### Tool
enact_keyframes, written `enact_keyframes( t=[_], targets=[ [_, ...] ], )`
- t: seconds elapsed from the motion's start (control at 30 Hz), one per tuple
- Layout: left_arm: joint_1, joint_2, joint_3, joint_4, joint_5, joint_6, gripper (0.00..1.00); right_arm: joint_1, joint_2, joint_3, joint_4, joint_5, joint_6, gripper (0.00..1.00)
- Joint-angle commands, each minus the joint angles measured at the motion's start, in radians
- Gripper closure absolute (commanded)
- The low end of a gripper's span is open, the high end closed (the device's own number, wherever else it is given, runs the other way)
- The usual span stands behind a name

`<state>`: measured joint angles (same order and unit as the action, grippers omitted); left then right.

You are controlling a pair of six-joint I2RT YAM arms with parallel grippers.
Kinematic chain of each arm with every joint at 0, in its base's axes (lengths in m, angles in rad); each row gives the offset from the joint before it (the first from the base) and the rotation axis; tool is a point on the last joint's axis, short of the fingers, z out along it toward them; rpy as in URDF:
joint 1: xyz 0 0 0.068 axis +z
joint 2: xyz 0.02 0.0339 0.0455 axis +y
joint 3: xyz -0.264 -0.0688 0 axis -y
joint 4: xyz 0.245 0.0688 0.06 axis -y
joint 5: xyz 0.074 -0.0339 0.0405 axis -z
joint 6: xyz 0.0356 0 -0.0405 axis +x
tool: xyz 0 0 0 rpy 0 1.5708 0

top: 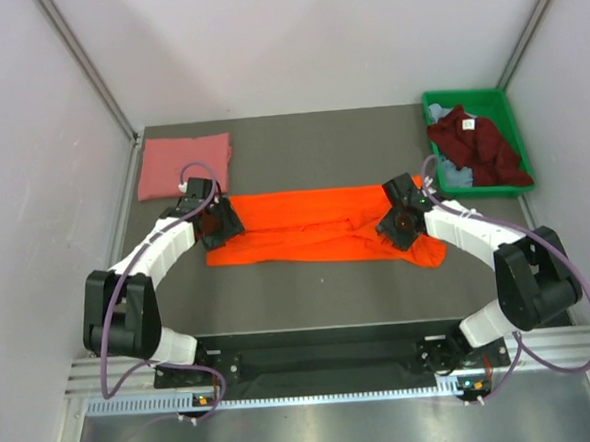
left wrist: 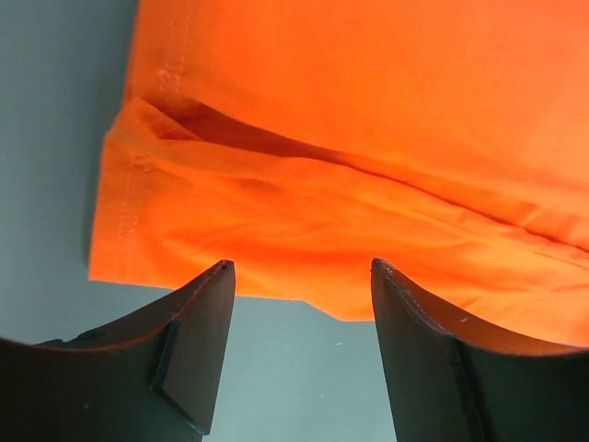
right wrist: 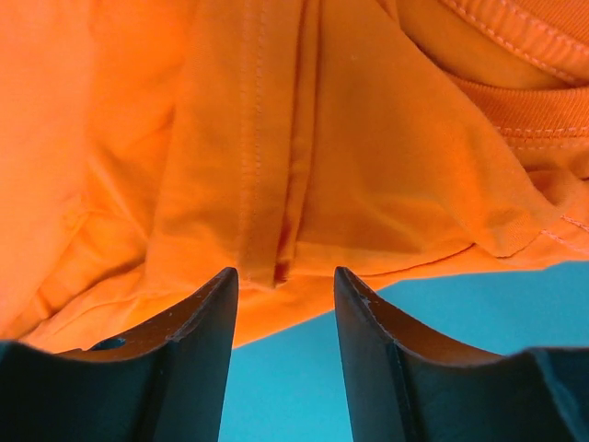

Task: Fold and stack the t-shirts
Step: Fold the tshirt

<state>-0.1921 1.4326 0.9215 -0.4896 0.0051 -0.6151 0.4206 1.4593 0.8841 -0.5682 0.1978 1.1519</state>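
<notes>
The bright orange t-shirt [top: 315, 225] lies folded into a long strip across the middle of the table. My left gripper [top: 218, 221] hovers at its left end, my right gripper [top: 400, 220] at its right end. In the left wrist view the gripper [left wrist: 304, 272] is open, with bare table between the fingers and the orange cloth [left wrist: 368, 166] just past the tips. The right gripper [right wrist: 285, 276] is open too, and the orange hem [right wrist: 276, 184] lies just beyond its tips. A folded salmon pink t-shirt [top: 183, 165] rests at the back left. A dark maroon t-shirt [top: 476, 145] and a pale blue-grey one [top: 456, 176] lie crumpled in the bin.
The green plastic bin [top: 465, 96] stands at the back right corner. White walls close in the dark table [top: 319, 290] on three sides. Both arm bases sit at the near edge.
</notes>
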Motion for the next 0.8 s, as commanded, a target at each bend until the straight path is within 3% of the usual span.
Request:
enact_keyframes(
  t=[0.0, 0.23, 0.63, 0.77],
  targets=[
    [0.011, 0.025, 0.019, 0.043, 0.061, 0.022, 0.34, 0.018, 0.029, 0.055, -0.004, 0.028, 0.040, 0.53],
    [0.016, 0.026, 0.017, 0.048, 0.085, -0.005, 0.35, 0.018, 0.062, 0.042, 0.031, 0.045, 0.072, 0.52],
    [0.016, 0.009, -0.006, 0.054, 0.084, -0.011, 0.36, 0.018, 0.082, 0.030, 0.116, 0.043, 0.074, 0.62],
    [0.016, 0.005, -0.013, 0.054, 0.087, -0.015, 0.36, 0.018, 0.085, 0.036, 0.113, 0.035, 0.072, 0.61]
  ],
)
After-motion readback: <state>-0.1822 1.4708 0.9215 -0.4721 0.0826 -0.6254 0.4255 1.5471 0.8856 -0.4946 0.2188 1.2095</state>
